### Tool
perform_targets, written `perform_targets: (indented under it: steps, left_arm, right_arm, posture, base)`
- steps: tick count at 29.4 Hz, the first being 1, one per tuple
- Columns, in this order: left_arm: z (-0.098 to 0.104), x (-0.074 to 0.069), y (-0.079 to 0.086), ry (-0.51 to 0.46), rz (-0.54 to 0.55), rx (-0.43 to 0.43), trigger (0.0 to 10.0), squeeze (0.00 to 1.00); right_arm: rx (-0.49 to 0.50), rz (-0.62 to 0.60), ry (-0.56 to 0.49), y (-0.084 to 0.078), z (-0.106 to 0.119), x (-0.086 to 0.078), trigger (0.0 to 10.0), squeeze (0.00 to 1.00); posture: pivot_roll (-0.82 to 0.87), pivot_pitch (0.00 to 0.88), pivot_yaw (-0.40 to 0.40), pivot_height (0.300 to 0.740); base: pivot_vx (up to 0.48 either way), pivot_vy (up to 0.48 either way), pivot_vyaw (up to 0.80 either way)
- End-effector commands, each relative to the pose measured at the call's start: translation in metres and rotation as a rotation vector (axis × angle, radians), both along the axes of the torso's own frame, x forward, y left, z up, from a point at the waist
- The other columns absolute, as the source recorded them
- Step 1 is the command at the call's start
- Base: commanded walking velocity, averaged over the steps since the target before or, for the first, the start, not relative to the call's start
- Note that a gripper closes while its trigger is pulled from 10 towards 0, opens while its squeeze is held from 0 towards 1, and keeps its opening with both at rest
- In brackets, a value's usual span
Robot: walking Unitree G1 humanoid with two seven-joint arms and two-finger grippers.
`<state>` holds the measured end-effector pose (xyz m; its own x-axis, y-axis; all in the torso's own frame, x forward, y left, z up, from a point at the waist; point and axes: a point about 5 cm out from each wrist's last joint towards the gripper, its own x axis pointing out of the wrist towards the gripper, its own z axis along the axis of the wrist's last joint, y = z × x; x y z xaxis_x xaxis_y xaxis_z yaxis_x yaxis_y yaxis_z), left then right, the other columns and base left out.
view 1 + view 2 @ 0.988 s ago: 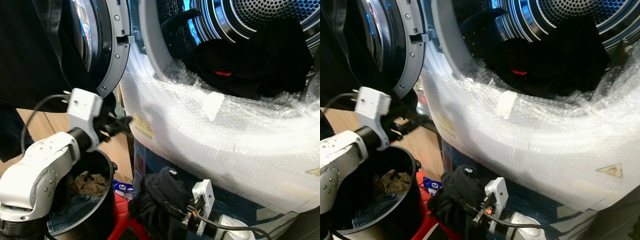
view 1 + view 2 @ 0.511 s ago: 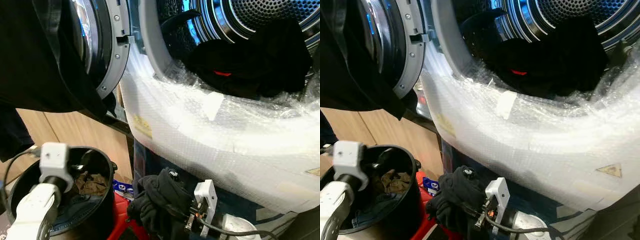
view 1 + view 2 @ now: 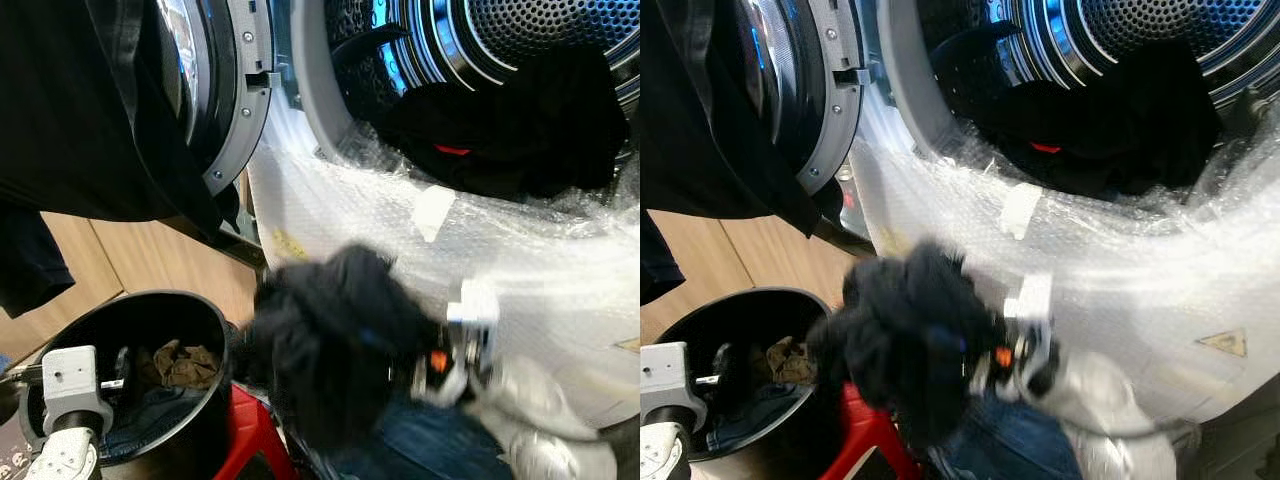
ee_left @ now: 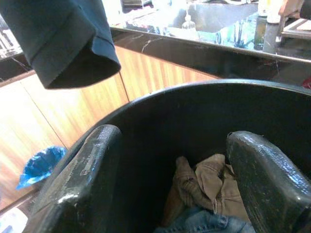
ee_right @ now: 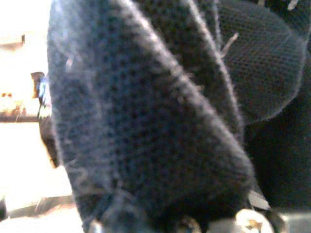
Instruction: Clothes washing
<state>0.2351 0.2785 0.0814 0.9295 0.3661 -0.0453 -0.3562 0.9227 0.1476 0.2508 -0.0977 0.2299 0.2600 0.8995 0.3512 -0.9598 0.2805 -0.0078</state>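
My right gripper [image 3: 398, 358] is shut on a black knit garment [image 3: 325, 345], held blurred in mid-air in front of the washing machine's bubble-wrapped front [image 3: 520, 270]. The knit covers the right wrist view [image 5: 146, 121] and hides the fingers. Above, the open drum [image 3: 520, 40] holds dark clothes [image 3: 500, 120] with a red patch. At the lower left stands a black bucket [image 3: 205, 315] with a tan cloth [image 4: 204, 179] and denim inside. My left gripper [image 4: 177, 182] hangs open over the bucket's near rim, nothing between its fingers [image 4: 87, 179].
The washer door [image 3: 235, 90] stands open at the left, with a dark garment [image 3: 80, 110] hanging in front of it. A red stool [image 3: 248, 430] sits beside the bucket. The washer's blue lower front shows below my right arm. Wooden cabinet fronts [image 3: 130, 260] lie behind.
My right gripper has risen from near the floor with the black garment, up toward the washer's front. My left arm has dropped from the door to the bucket.
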Motion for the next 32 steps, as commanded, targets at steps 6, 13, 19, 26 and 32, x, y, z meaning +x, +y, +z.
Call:
perform_targets:
  steps: [6, 13, 19, 26, 32]
  left_arm:
    - [-0.01, 0.004, -0.014, 0.013, -0.025, -0.011, 10.0, 0.0]
    - [-0.014, 0.008, -0.024, 0.031, -0.064, -0.009, 10.0, 0.0]
    - [-0.017, 0.011, -0.032, 0.046, -0.087, -0.021, 10.0, 0.0]
    - [-0.023, 0.004, -0.035, 0.069, -0.072, -0.026, 10.0, 0.0]
    - [-0.02, 0.007, -0.035, 0.057, -0.063, -0.028, 10.0, 0.0]
  right_arm:
    - [0.173, 0.043, -0.171, 0.002, 0.078, 0.023, 0.0, 0.0]
    - [0.248, -0.042, -0.269, -0.002, 0.127, 0.057, 0.0, 0.0]
    - [0.231, -0.233, -0.31, -0.01, 0.177, 0.103, 0.0, 0.0]
    - [0.2, -0.942, -0.16, -0.046, 0.247, 0.138, 0.0, 0.0]
    - [0.221, -1.305, -0.106, -0.072, 0.26, 0.136, 0.0, 0.0]
  posture:
    - [0.2, 0.0, 0.014, 0.74]
    - [0.18, 0.0, 0.013, 0.74]
    - [0.18, 0.0, 0.016, 0.74]
    - [0.2, 0.0, -0.003, 0.74]
    - [0.21, 0.0, -0.006, 0.74]
  base:
    - [0.0, 0.0, 0.0]
    - [0.0, 0.0, 0.0]
    - [0.0, 0.0, 0.0]
    - [0.0, 0.0, 0.0]
    - [0.0, 0.0, 0.0]
